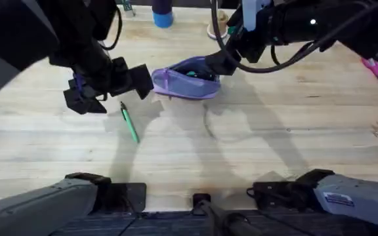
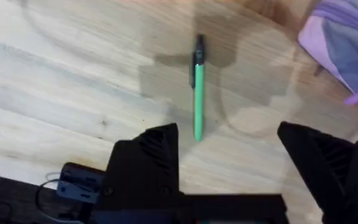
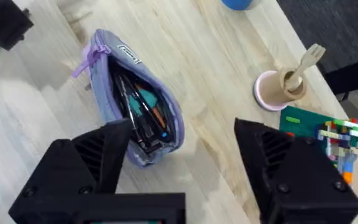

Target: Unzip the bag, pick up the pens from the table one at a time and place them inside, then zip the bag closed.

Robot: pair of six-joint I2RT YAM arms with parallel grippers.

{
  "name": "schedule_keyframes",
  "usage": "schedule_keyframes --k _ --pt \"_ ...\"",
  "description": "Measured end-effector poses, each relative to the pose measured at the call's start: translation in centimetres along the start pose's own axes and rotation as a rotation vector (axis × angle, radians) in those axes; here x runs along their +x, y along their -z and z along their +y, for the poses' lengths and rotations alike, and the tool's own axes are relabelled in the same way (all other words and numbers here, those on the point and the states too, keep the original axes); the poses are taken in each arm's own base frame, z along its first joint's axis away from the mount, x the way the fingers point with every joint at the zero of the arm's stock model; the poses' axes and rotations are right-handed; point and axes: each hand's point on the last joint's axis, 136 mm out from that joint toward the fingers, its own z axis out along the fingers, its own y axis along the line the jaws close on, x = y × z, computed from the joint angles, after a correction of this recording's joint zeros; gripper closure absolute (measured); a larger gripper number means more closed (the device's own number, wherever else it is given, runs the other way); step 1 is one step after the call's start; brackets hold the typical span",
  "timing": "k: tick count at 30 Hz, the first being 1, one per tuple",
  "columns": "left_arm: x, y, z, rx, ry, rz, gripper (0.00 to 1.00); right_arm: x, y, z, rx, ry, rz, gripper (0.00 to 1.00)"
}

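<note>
We find no writing we can read: the bag (image 3: 135,106) carries a small pale label (image 3: 129,53) beside its zipper, but its print is too small to make out, and the sticker on the right arm's base in the overhead view is likewise illegible

The bag lies on the bench (image 1: 274,131) far of centre, unzipped and gaping, lavender outside with dark pens and teal and orange tips showing inside; a purple zipper pull (image 3: 87,59) hangs at its left end. The right claw (image 3: 182,152) hovers at the bag's right end with its two black fingers spread wide and nothing between them; in its wrist view one finger overlaps the bag's edge and the other overlaps the green block with coloured bricks. In the overhead view this claw (image 1: 220,63) sits just at the bag (image 1: 188,78), reaching in from the far right

The green pen (image 1: 129,123) lies flat on the bench left of centre, nearer to us than the bag and apart from it, its dark clip end pointing far and slightly left. The left claw (image 1: 120,77) hangs just left of the bag and above the pen's far end. In its wrist view the left claw (image 2: 229,152) is open and empty, and the green pen (image 2: 198,87) lies just ahead of the gap between the fingers, closer to one finger, with a corner of the bag (image 2: 344,46) off to the side

Beyond the bag, at the bench's far edge, stand a tan cup holding a wooden fork (image 3: 277,87) and a green block with coloured bricks (image 3: 334,134)
</note>
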Motion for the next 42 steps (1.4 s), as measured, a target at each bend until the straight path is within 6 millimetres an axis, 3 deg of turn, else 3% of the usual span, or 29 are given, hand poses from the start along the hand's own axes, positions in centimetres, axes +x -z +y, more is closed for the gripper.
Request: schedule_keyframes --k 4,13,22,35,38,42 --pt "0.8 -1.5 0.9 -0.033 0.053 0.016 0.010 0.2 0.1 -0.5 0.010 -0.009 0.003 0.005" --pt "1.3 -5.2 0.6 0.009 0.087 0.014 0.008 0.8 0.3 -1.4 0.028 -0.028 0.010 0.006" --pt "3.5 -8.7 2.2 -0.029 0.186 0.052 0.008 0.8 0.3 -1.4 0.028 -0.028 0.010 0.006" --pt "3.4 -8.8 2.4 -0.013 0.221 0.015 0.006 0.7 0.3 -1.4 0.029 -0.028 0.010 0.006" --pt "3.4 -8.9 2.5 -0.020 0.223 0.013 0.086 0.8 0.3 -1.4 0.028 -0.028 0.010 0.006" --pt "3.4 -8.9 2.5 -0.021 0.227 0.012 0.408 0.7 0.3 -1.4 0.029 -0.027 0.010 0.006"
